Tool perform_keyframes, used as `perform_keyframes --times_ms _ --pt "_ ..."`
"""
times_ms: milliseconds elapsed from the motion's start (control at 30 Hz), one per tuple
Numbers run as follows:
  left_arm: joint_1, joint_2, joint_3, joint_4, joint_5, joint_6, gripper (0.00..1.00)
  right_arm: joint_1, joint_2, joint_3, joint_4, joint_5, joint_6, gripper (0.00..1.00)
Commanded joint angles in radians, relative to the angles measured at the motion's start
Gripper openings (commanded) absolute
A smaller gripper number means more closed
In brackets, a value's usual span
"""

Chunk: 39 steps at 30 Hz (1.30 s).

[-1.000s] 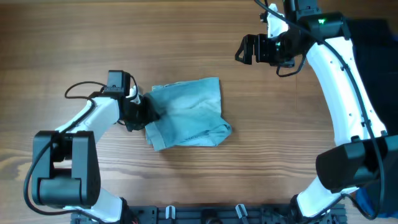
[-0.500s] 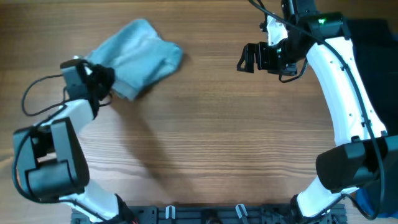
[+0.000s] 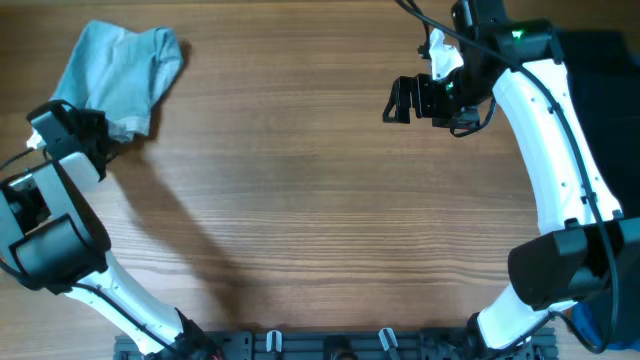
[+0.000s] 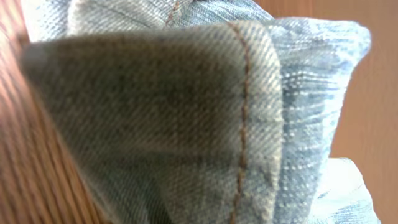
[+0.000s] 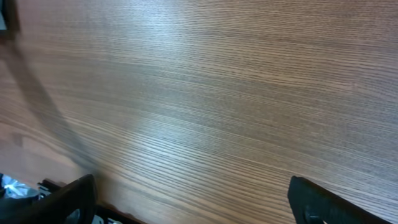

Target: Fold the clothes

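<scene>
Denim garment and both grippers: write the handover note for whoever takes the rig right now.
The left gripper is shut on the pale blue denim garment, at its edge.
The right gripper is open and empty above the table.
The denim lies folded at the far-left corner.
A dark garment sits at the right edge, untouched.
Left: release the denim, fold the dark one.

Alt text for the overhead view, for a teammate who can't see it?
A pale blue denim garment lies top-left on the wooden table, held at its lower edge by the left gripper. The right gripper hangs open over bare wood at upper right; a dark garment shows at the right edge.
</scene>
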<state>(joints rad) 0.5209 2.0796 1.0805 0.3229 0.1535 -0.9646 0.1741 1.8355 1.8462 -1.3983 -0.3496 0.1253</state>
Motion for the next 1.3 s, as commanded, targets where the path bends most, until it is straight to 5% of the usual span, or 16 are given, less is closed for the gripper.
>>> perform_keyframes --times_ms 0,367,433,500,533,700,867,967,1067,1133,1267 --pt "-0.001 0.019 0.009 0.051 -0.077 -0.02 0.04 0.001 0.014 -0.002 -0.002 0.013 -0.016 0.98" --pt "-0.105 0.136 0.171 0.081 -0.076 -0.009 0.06 0.002 0.014 -0.002 -0.002 0.013 0.008 0.99" --pt "-0.106 0.137 0.172 0.08 -0.072 -0.008 0.28 0.002 0.014 -0.002 -0.002 0.013 0.008 0.98" --pt "-0.1 0.137 0.174 0.079 -0.038 0.023 0.68 0.002 0.014 -0.003 -0.002 0.013 0.008 0.99" --pt "-0.098 0.135 0.183 0.077 0.025 0.085 1.0 0.002 0.014 -0.003 -0.003 0.013 0.009 0.99" --pt "-0.097 0.001 0.183 -0.104 0.062 0.107 1.0 0.002 0.014 -0.002 -0.001 0.008 0.042 0.99" --pt "-0.1 -0.351 0.183 -0.452 0.062 0.164 1.0 0.001 -0.008 -0.001 0.076 0.017 0.088 0.99" --pt "-0.099 -0.684 0.183 -0.817 0.033 0.253 1.0 0.001 -0.107 -0.001 0.085 0.039 0.123 0.99" --pt "-0.131 -1.028 0.183 -1.146 0.119 0.497 1.0 0.001 -0.24 -0.002 0.072 0.154 0.145 0.99" --pt "-0.166 -1.196 0.183 -1.28 0.173 0.605 1.0 0.002 -0.305 -0.002 0.023 0.151 0.144 1.0" --pt "-0.227 -1.448 0.182 -1.427 0.237 0.622 1.0 0.015 -0.475 -0.03 -0.089 0.175 0.14 0.99"
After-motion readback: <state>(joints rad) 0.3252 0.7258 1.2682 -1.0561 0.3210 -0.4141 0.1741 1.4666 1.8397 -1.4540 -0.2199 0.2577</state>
